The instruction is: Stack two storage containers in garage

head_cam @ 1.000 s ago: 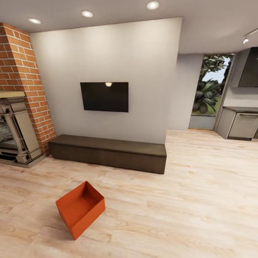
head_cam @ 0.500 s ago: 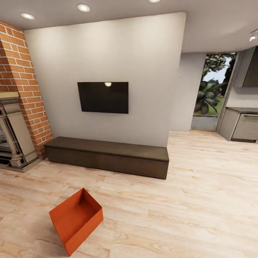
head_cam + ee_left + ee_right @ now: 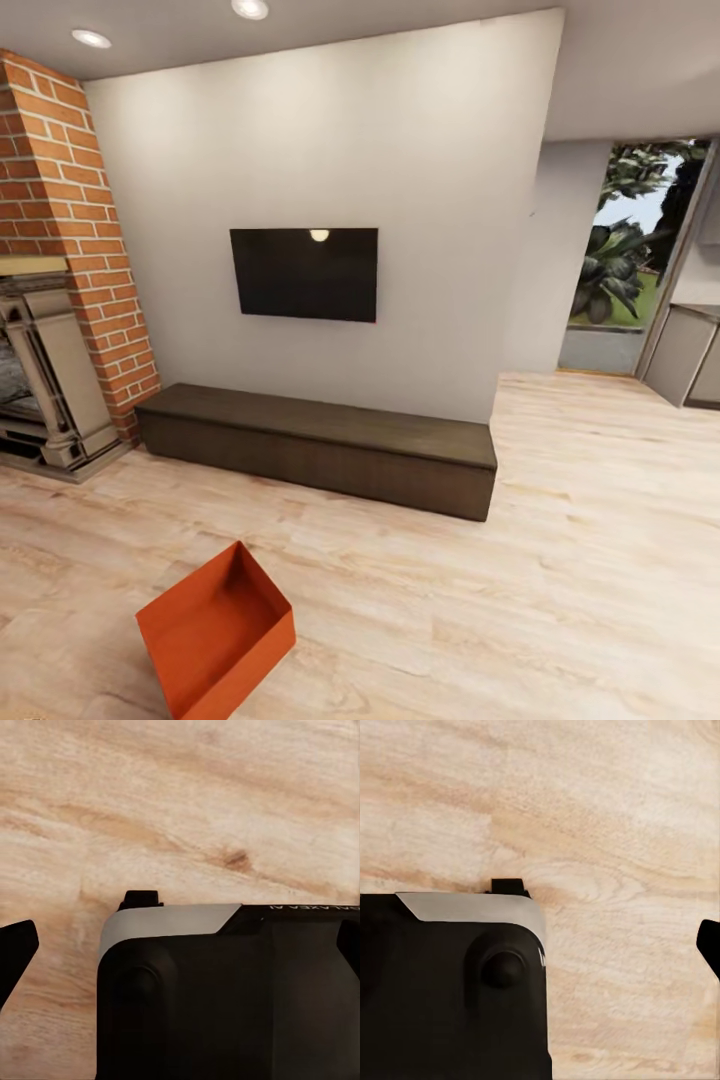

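You rolled closer and panned a bit left; one storage container (image 3: 215, 632) sat low-left on the living room wood floor (image 3: 560, 560), ahead of the cabinet (image 3: 320, 458), ungrasped. Both grippers are open. Pickup looks next.

The light wood plank floor (image 3: 560, 560) carries one orange-red storage container (image 3: 216, 630), apparently tilted, and a low dark cabinet (image 3: 320, 448).
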